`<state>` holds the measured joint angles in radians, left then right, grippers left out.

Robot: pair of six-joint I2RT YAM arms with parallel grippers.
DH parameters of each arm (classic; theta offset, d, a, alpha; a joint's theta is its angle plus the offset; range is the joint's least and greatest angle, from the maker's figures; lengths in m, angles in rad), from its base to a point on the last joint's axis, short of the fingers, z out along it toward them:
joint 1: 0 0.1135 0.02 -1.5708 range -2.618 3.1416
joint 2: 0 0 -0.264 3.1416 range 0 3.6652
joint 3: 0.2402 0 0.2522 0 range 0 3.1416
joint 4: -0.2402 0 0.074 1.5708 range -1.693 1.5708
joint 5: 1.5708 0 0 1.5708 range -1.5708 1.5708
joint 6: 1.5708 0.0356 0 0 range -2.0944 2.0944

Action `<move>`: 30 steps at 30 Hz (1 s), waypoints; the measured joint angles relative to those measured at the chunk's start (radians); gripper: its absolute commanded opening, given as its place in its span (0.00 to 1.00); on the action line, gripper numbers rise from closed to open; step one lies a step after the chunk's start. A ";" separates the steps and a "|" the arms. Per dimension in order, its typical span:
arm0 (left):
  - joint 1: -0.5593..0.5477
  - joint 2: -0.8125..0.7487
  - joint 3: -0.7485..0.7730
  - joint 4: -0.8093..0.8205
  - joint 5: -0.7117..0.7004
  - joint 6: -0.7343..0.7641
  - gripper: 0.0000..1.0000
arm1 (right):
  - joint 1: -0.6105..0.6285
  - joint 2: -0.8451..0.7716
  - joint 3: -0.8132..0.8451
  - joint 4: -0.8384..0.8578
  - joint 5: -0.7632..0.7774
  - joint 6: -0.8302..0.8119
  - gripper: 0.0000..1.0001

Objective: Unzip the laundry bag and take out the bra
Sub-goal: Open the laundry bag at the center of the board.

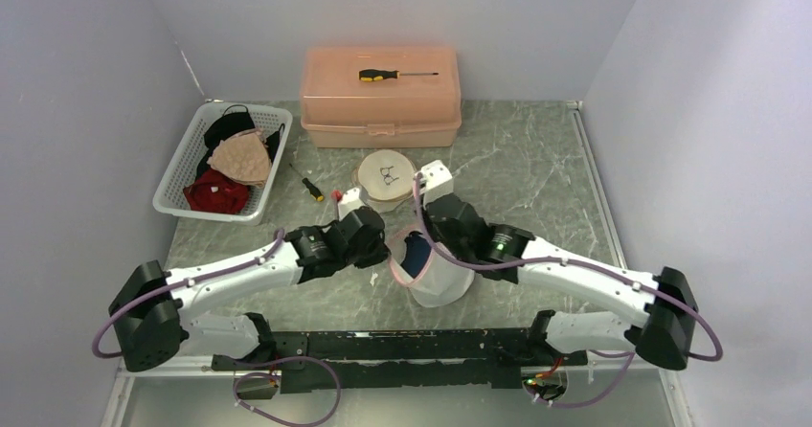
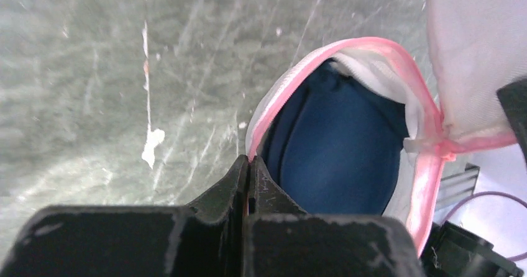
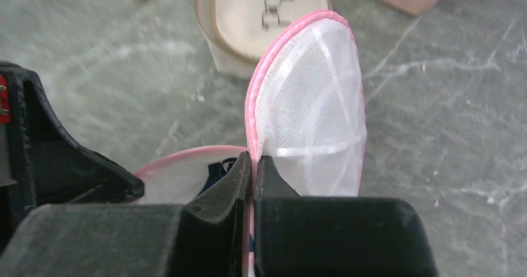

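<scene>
The laundry bag point(image 1: 439, 281) is white mesh with a pink zipper edge and stands unzipped at the table's middle between both arms. A dark blue bra point(image 2: 339, 146) lies inside it, also visible from above as the bra point(image 1: 417, 253). My left gripper point(image 2: 250, 160) is shut on the pink rim point(image 2: 264, 118) of the opening, at the bag's left side point(image 1: 388, 247). My right gripper point(image 3: 253, 158) is shut on the pink edge of the bag's lid flap point(image 3: 311, 103), which stands upright. A bit of the bra point(image 3: 214, 171) shows below that flap.
A white basket point(image 1: 174, 173) with several garments sits at the back left. A peach plastic box point(image 1: 381, 111) with a screwdriver point(image 1: 394, 75) on its lid stands at the back. A round lidded container point(image 1: 386, 175) and a small screwdriver point(image 1: 312, 189) lie just behind the bag.
</scene>
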<state>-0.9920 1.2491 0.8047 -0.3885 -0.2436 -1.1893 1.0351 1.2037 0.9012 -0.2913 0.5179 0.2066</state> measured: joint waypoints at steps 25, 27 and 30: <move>-0.004 -0.284 -0.265 0.070 -0.366 0.063 0.03 | -0.096 -0.496 -0.631 0.608 -0.181 0.182 0.44; -0.008 -0.291 -0.281 0.084 -0.354 0.059 0.03 | -0.096 -0.543 -0.633 0.576 -0.187 0.198 0.50; -0.013 -0.294 -0.283 0.111 -0.343 0.060 0.03 | -0.096 -0.612 -0.620 0.497 -0.187 0.217 0.52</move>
<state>-1.0054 0.9546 0.5220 -0.2775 -0.5869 -1.1294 0.9390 0.5915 0.2817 0.2062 0.3313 0.4240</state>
